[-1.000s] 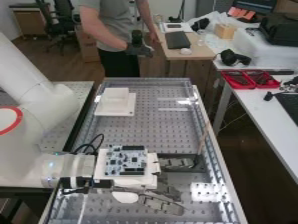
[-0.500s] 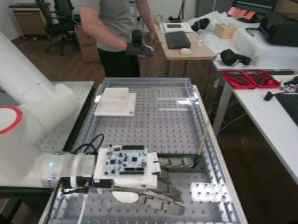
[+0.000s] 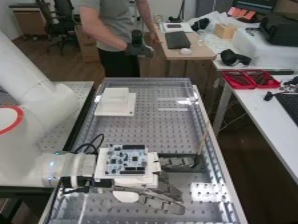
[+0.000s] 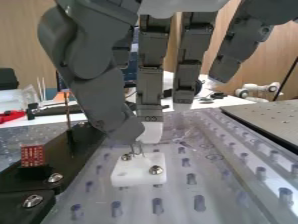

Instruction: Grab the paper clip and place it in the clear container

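Observation:
The hand (image 3: pixel 163 200) is low over the near part of the bench in the high view, palm side hidden under its mount. In the wrist view the hand (image 4: pixel 93 75) has its thumb and one light-tipped finger bent together at their ends. A thin wire paper clip (image 4: pixel 136 149) emerges just below these tips, its upper part hidden between them. Its lower end meets a small white block (image 4: pixel 138 172) with two screws. Clear plastic (image 4: pixel 219 197) with pegs or holes lies around the block; whether it belongs to the clear container I cannot tell.
A black bracket (image 4: pixel 73 155) with a red board and thin upright stick stands close beside the thumb. Farther along the bench sits a white stepped block (image 3: pixel 115 102). A raised rail (image 3: pixel 216 150) borders the bench's right side.

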Controlling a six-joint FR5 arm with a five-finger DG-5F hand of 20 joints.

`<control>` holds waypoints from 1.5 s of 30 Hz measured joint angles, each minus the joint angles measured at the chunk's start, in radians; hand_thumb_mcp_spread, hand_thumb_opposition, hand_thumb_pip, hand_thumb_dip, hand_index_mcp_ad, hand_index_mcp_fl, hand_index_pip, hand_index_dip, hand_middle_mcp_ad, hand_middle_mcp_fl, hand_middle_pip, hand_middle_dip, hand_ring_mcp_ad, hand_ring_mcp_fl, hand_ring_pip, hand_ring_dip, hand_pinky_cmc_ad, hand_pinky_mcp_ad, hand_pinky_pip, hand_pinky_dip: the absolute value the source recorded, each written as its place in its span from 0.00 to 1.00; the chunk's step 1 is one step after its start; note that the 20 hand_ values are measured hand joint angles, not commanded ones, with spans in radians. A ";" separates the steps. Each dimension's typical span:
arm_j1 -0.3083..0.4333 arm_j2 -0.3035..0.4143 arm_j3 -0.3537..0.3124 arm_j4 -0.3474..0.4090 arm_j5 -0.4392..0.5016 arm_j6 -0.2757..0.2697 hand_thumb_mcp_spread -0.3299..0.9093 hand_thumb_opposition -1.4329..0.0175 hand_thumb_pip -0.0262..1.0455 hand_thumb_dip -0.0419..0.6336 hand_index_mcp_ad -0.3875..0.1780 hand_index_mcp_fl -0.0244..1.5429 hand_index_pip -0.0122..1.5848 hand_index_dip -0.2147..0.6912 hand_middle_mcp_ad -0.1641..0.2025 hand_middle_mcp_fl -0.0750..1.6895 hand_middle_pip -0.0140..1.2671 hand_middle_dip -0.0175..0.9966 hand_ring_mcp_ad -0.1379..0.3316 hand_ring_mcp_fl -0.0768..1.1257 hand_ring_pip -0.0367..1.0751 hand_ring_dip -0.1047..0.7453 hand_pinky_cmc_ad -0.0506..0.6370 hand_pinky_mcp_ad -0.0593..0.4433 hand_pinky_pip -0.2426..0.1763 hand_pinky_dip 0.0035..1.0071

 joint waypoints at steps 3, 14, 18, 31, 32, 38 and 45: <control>-0.001 0.000 -0.001 -0.001 0.000 -0.001 0.78 0.37 0.66 0.51 0.38 0.15 0.07 0.03 0.14 0.42 0.59 0.73 0.35 0.47 0.13 0.73 0.72 0.58 0.74 0.19; -0.002 0.001 -0.006 0.008 0.002 0.010 0.79 0.36 0.66 0.51 0.38 0.15 0.07 0.04 0.14 0.41 0.58 0.73 0.36 0.47 0.13 0.73 0.72 0.58 0.74 0.19; -0.002 0.002 -0.007 0.010 0.002 0.016 0.79 0.36 0.66 0.51 0.38 0.15 0.07 0.03 0.14 0.41 0.58 0.73 0.35 0.47 0.13 0.73 0.72 0.58 0.74 0.19; 0.001 0.006 -0.017 0.027 0.002 0.032 0.79 0.36 0.66 0.51 0.38 0.15 0.07 0.03 0.14 0.41 0.58 0.73 0.36 0.47 0.13 0.73 0.72 0.58 0.74 0.19; 0.001 0.006 -0.018 0.028 0.002 0.035 0.79 0.36 0.66 0.51 0.38 0.15 0.07 0.03 0.14 0.42 0.58 0.73 0.35 0.47 0.13 0.73 0.72 0.58 0.74 0.19; 0.001 0.005 -0.015 0.025 0.001 0.042 0.79 0.36 0.66 0.51 0.38 0.15 0.07 0.03 0.14 0.44 0.60 0.74 0.36 0.47 0.13 0.73 0.72 0.58 0.74 0.19; -0.001 0.003 -0.013 0.024 -0.002 0.040 0.79 0.35 0.66 0.51 0.38 0.15 0.07 0.03 0.14 0.43 0.61 0.74 0.36 0.47 0.13 0.73 0.72 0.58 0.74 0.19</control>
